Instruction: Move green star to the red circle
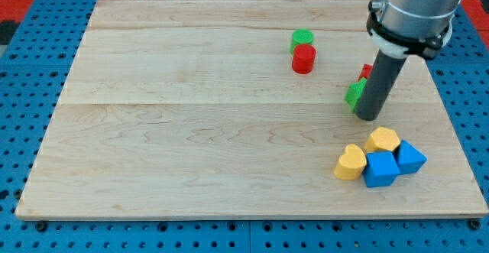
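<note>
The green star lies at the view's right, mostly hidden behind my rod; only its left part shows. My tip rests on the board just right of and below it, touching or nearly touching it. The red circle is a red cylinder up and to the left of the star, with a green cylinder touching its top side. A small red block peeks out behind the rod, just above the star; its shape cannot be made out.
A cluster sits at the view's lower right: a yellow heart, a yellow block, a blue cube and a blue block. The wooden board lies on a blue pegboard.
</note>
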Tool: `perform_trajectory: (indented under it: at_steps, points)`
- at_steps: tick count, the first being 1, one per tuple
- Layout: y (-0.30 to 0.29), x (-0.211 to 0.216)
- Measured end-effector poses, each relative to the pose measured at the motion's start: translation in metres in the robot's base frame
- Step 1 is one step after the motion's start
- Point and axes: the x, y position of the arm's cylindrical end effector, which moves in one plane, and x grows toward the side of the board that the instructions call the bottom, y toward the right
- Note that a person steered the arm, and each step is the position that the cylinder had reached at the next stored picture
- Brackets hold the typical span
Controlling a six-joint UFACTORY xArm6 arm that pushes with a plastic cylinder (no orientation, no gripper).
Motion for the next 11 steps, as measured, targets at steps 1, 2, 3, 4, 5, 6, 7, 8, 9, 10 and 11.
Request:
perform_trajectory:
  at_steps: [1, 2, 3, 4, 5, 6, 7, 8, 9, 10, 11]
  points:
    - [0.006, -0.024]
    - [0.030, -0.024]
    - [0.089, -0.024]
    - [0.102, -0.032]
    - [0.086, -0.032]
    - [0.055, -0.032]
    - [0.040, -0.036]
    - [0.025, -0.048]
    - [0.001, -0.053]
    - [-0.030, -0.054]
    - [-0.029, -0.055]
